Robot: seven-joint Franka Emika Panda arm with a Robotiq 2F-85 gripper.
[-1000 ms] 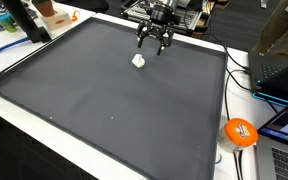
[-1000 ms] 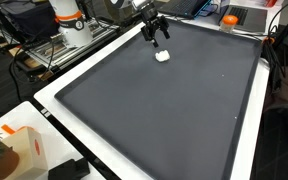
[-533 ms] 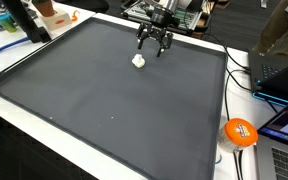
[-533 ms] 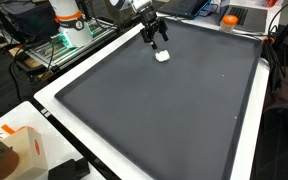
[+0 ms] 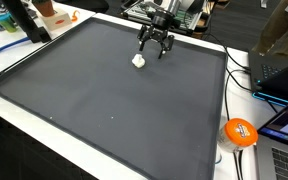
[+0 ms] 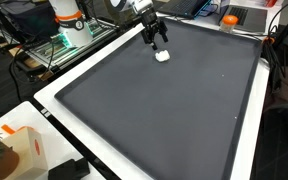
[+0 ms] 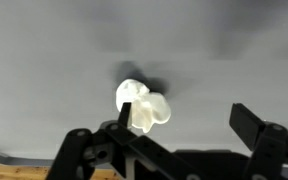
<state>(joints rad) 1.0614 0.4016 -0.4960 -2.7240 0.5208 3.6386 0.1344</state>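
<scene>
Not much has been shifted since a second ago: the claw [image 5: 156,50] is found in nearly the same spot near the far end of the mat [image 5: 104,105], and the white crumpled lump [image 5: 139,60] hasn't been budged at all. The claw is spread wide, nothing is gripped, and no contact with the lump can be made out. In the wrist view the lump [image 7: 142,105] is seen off-centre, close in front of one finger [image 7: 112,135], while the other finger [image 7: 249,120] is left with bare mat ahead of it. So the lump is not yet framed between the fingers and lies a bit sideways from the claw's middle. No real long axis can be picked out, since it's a roundish wad. In both exterior views the far edge of the mat is found near the claw, with lots of open mat toward the near side. An orange round thing [image 5: 240,132] is parked well apart on the bench [image 5: 222,160].
</scene>
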